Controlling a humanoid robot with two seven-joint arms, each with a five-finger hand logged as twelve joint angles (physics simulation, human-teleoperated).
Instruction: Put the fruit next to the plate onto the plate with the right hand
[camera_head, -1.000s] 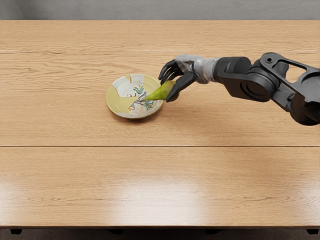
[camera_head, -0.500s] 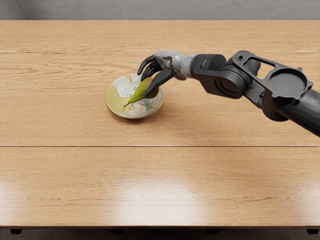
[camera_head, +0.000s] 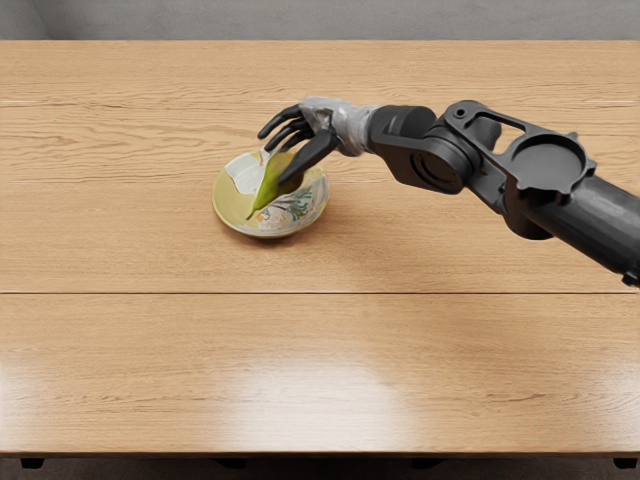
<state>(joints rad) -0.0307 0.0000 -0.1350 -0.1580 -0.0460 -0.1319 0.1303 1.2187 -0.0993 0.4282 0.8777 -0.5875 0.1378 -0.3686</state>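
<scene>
Wooden table; right hand grips green fruit over patterned plate.

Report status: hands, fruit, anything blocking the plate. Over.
Right hand shut on fruit. Fruit tilted above plate, not released. Left hand out of view; nothing else by the plate.
</scene>
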